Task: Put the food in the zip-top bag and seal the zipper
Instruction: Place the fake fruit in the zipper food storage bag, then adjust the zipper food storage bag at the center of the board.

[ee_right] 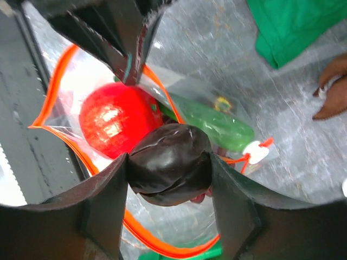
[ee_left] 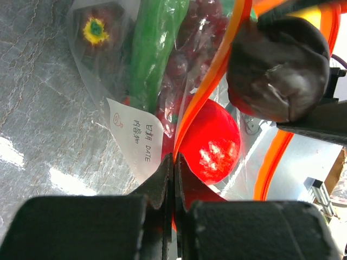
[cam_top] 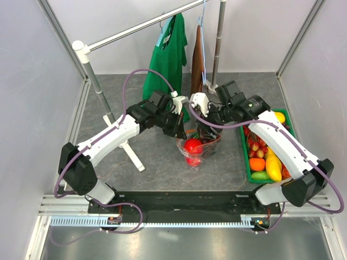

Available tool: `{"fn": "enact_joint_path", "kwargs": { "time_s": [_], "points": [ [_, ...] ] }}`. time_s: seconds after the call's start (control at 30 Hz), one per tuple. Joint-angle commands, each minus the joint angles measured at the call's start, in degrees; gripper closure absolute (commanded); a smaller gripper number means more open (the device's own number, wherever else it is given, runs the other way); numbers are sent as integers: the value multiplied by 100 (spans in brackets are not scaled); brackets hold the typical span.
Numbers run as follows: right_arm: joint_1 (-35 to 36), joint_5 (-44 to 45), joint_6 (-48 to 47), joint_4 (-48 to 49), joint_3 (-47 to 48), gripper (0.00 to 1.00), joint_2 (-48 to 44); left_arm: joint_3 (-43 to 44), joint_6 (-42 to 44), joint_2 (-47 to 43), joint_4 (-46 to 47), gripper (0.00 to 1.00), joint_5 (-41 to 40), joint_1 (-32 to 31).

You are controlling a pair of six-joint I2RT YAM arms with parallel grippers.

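Observation:
The clear zip-top bag [cam_top: 201, 151] lies mid-table with its mouth held open. Its orange-red zipper [ee_right: 51, 86] rims the opening, and a whitish tab [ee_right: 255, 151] shows at the far end. Inside lie a red apple [cam_top: 193, 145] [ee_left: 211, 143] [ee_right: 111, 124], a green piece [ee_right: 217, 127] and dark grapes [ee_left: 190, 49]. My left gripper [ee_left: 174, 160] [cam_top: 181, 131] is shut on the bag's zipper edge and lifts it. My right gripper [ee_right: 169, 168] [cam_top: 209, 125] is opening around a dark maroon round fruit [ee_right: 168, 162] [ee_left: 276, 76], which hangs right over the open mouth, above the apple.
A green tray [cam_top: 243, 157] full of toy fruit stands at the right, beside the right arm. Behind the bag, a green shirt [cam_top: 168, 59] and a brown cloth [cam_top: 198, 65] hang from a rack. The rack's pole [cam_top: 100, 92] and white foot [cam_top: 133, 154] stand at the left.

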Motion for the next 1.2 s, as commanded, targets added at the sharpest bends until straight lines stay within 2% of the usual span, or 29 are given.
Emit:
{"fn": "enact_joint_path", "kwargs": {
  "time_s": [0.0,0.03,0.07,0.17,0.37,0.57,0.67,0.77,0.83,0.93,0.97,1.03,1.07,1.17],
  "points": [
    [44,781,142,115,-5,19,-198,290,163,87,-93,98,102,40],
    [35,878,291,133,65,12,-172,298,171,96,-93,98,111,40],
    [18,992,563,141,214,11,-163,307,189,87,-93,98,102,40],
    [-227,618,977,141,330,9,-303,325,207,61,-110,98,146,40],
    [-711,712,1778,265,312,16,-734,342,268,25,-154,98,181,22],
    [-888,1327,2401,212,-195,25,-1015,483,339,34,-198,98,198,-31],
    [-1010,1135,2744,142,-521,33,-1059,544,374,43,-198,98,164,-110],
    [-1186,705,2982,107,-716,46,-946,597,383,26,-207,98,137,-206],
    [-1300,529,2991,80,-821,49,-901,597,383,8,-207,98,146,-215],
    [-1362,213,2991,97,-901,72,-849,623,409,-10,-207,98,146,-250],
    [-1371,-189,2991,124,-901,86,-874,650,418,-1,-216,98,128,-268],
    [-1371,-639,3245,307,-936,100,-927,816,409,69,-233,98,154,-294],
    [-1362,-1198,3533,448,-962,100,-1058,904,409,104,-260,98,172,-329],
    [-1371,-1713,4464,1536,-1313,100,-1549,1361,400,306,-400,98,225,-443]
  ]
}}
